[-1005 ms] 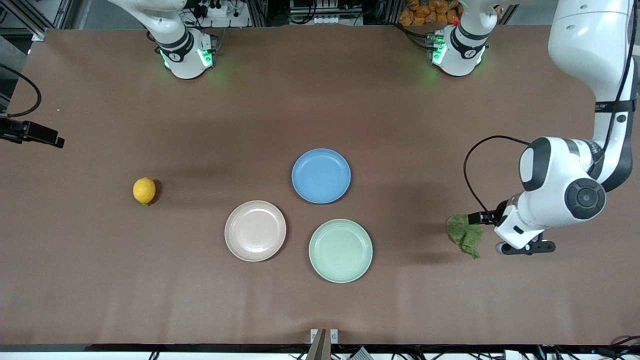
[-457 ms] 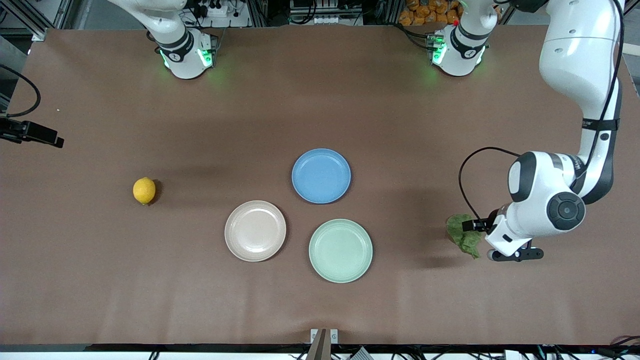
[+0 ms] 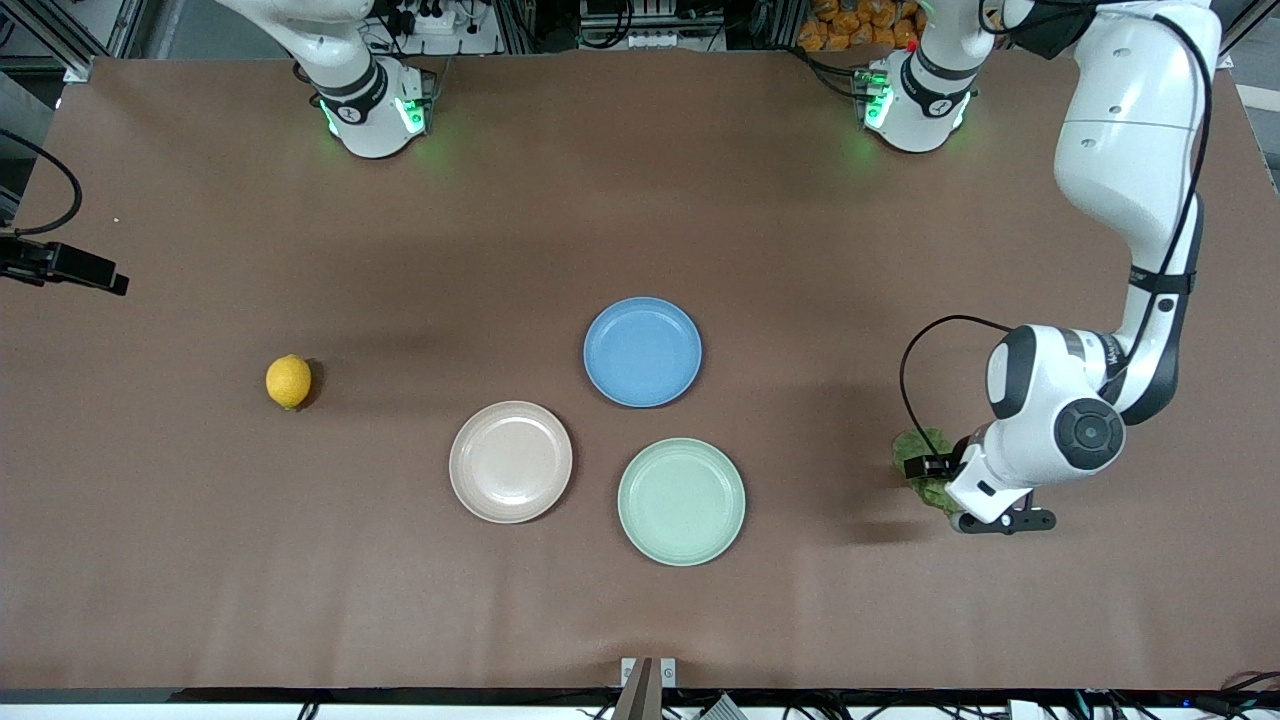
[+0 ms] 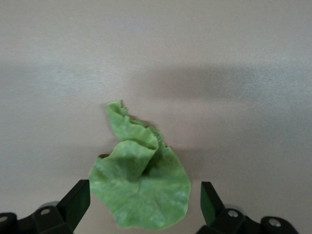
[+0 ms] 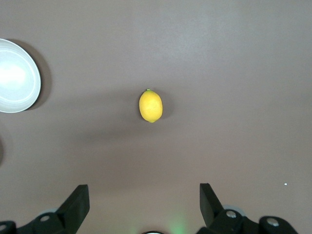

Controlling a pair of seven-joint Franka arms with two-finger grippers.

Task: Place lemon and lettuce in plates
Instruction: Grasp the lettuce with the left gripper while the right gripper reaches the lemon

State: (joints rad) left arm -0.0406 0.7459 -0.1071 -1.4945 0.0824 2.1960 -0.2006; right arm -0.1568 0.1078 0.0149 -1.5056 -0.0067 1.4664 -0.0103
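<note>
The green wrinkly lettuce (image 3: 914, 446) lies on the table toward the left arm's end, partly hidden under the left arm's hand. In the left wrist view the lettuce (image 4: 138, 171) fills the space below my left gripper (image 4: 145, 196), which is open, one finger on each side of the leaf's broad end. The yellow lemon (image 3: 288, 381) rests toward the right arm's end. My right gripper (image 5: 145, 196) hangs open high over the table near the lemon (image 5: 150, 106). Between them lie the pink-beige plate (image 3: 510, 462) and the mint plate (image 3: 681, 501).
A blue plate (image 3: 642, 351) lies farther from the front camera than the two pale plates. A pale plate's edge (image 5: 19, 77) shows in the right wrist view. A black device on a cable (image 3: 62, 265) juts in at the table edge by the right arm's end.
The left arm has swung in over the lettuce, covering more of the leaf. Lemon and plates have not moved.
</note>
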